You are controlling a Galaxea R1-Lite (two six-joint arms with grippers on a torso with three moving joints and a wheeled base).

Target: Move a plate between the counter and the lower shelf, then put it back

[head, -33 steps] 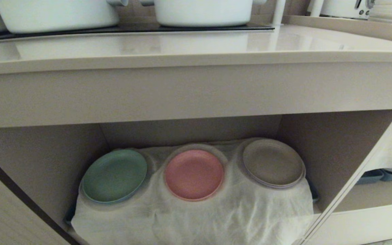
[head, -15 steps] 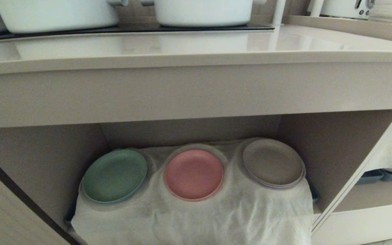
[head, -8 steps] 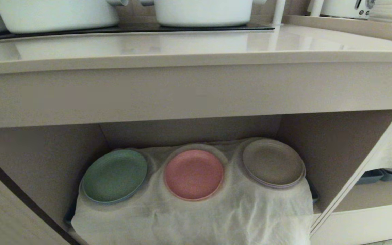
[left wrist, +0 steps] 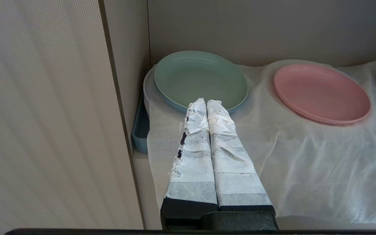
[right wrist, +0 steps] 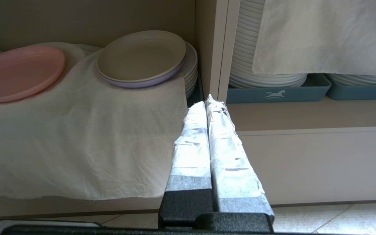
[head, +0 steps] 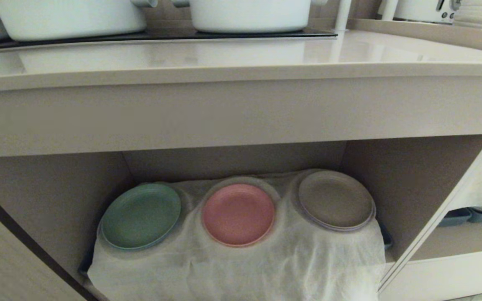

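The plate (head: 238, 214), small, round and matte pink, is seen lying flat on the gauzy white cloth (head: 241, 263) that lines the lower shelf (head: 408, 184). It is flanked by a green plate (head: 141, 216) at its nine o'clock and a grey-brown plate (head: 335, 200) at about its two o'clock; each neighbour sits just beside it without visibly touching. The counter (head: 241, 58) above carries white pots (head: 249, 14) toward twelve o'clock, with bare worktop left along its front edge.

Neither arm is seen in the head view. In its wrist view the left gripper (left wrist: 205, 102) is held outside the shelf mouth, its taped fingers pressed together with nothing between them, aimed toward the green plate. The right gripper (right wrist: 210, 101) is likewise closed and empty, facing the cabinet divider (right wrist: 212, 49) beside the grey-brown plate.

The plate is judged to be light and stiff, probably plastic, with a matte finish that should offer some friction; little risk of breakage is expected. Because it rests on soft cloth over what seem to be hidden stacks, the footing is likely yielding, so a downward push could tip it. The raised rim at its six o'clock, nearest the shelf opening, is judged the best place to be pinched, one finger over and one under, and cloth could be caught along with it.
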